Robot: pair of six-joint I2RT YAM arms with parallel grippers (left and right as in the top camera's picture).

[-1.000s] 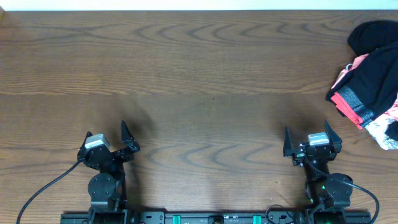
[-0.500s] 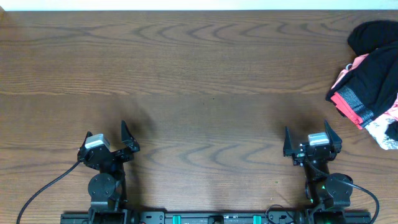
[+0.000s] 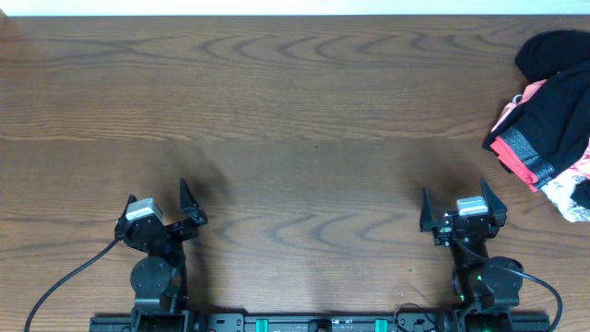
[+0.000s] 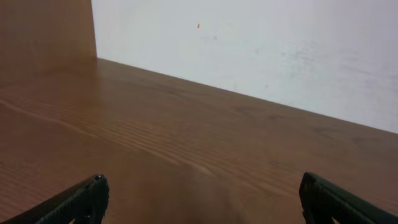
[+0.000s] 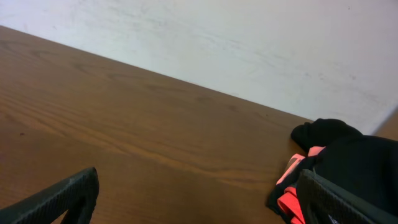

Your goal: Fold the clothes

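The clothes, black leggings (image 3: 553, 101) with a grey-speckled, coral-edged waistband (image 3: 522, 152), lie crumpled at the table's far right edge; the right wrist view shows them (image 5: 354, 158) ahead on the right. My right gripper (image 3: 455, 205) sits open near the front edge, well short of the pile, with only bare wood between its fingers (image 5: 74, 193). Far across the table, my left gripper (image 3: 161, 203) is also open and holds nothing; its view shows only table and wall beyond its fingertips (image 4: 87, 196).
A pink garment (image 3: 516, 109) and a white floral cloth (image 3: 572, 189) are bunched in with the leggings. The wooden table (image 3: 295, 120) stretches wide between both arms. A white wall (image 4: 261, 43) borders the far side.
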